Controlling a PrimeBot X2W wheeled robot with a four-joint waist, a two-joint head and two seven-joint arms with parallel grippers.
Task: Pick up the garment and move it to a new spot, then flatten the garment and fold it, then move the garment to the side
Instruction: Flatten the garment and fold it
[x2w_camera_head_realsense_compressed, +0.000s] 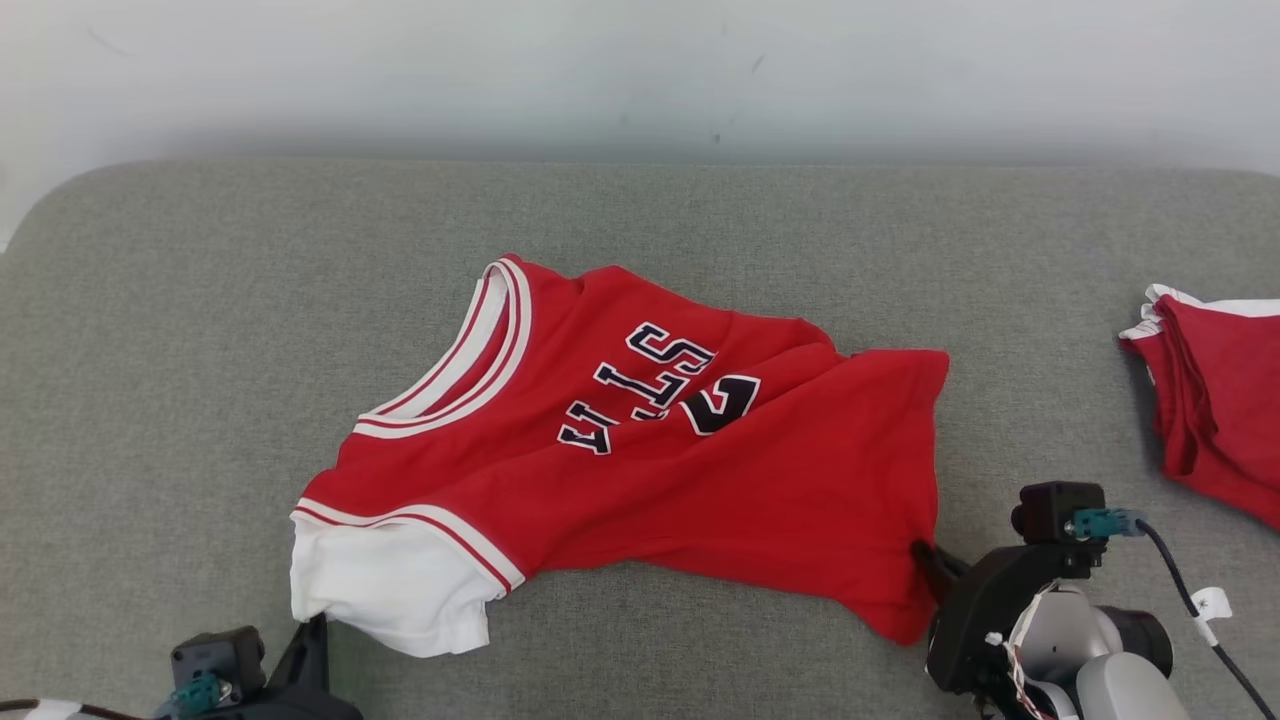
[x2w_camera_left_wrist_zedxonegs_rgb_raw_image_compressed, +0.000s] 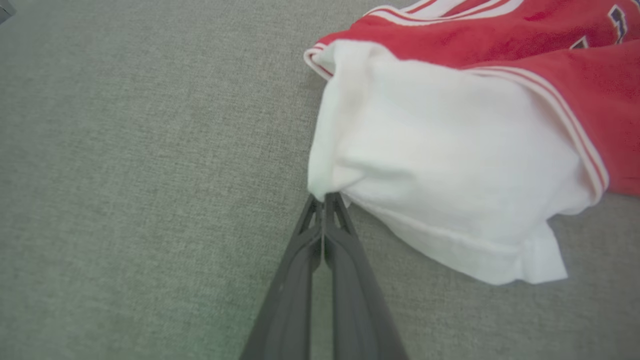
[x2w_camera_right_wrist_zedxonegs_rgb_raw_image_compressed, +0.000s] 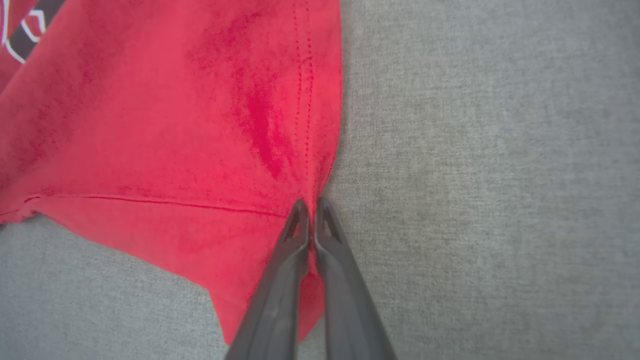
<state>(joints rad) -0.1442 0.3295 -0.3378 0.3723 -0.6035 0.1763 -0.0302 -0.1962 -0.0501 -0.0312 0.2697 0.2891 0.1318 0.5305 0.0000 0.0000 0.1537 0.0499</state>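
Left gripper (x2w_camera_left_wrist_zedxonegs_rgb_raw_image_compressed: 324, 196) pinches garment's (x2w_camera_head_realsense_compressed: 640, 470) white sleeve (x2w_camera_left_wrist_zedxonegs_rgb_raw_image_compressed: 440, 165), right gripper (x2w_camera_right_wrist_zedxonegs_rgb_raw_image_compressed: 310, 202) red hem (x2w_camera_right_wrist_zedxonegs_rgb_raw_image_compressed: 305, 125).

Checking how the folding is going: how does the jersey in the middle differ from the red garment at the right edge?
The jersey lies spread out, showing collar, lettering and white sleeve; the red garment lies folded, partly out of frame. The left gripper pinches the jersey's sleeve and the right gripper its hem; the red garment is untouched. Both are red with white trim.

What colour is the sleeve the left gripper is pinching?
White sleeve; shows best in the left wrist view.
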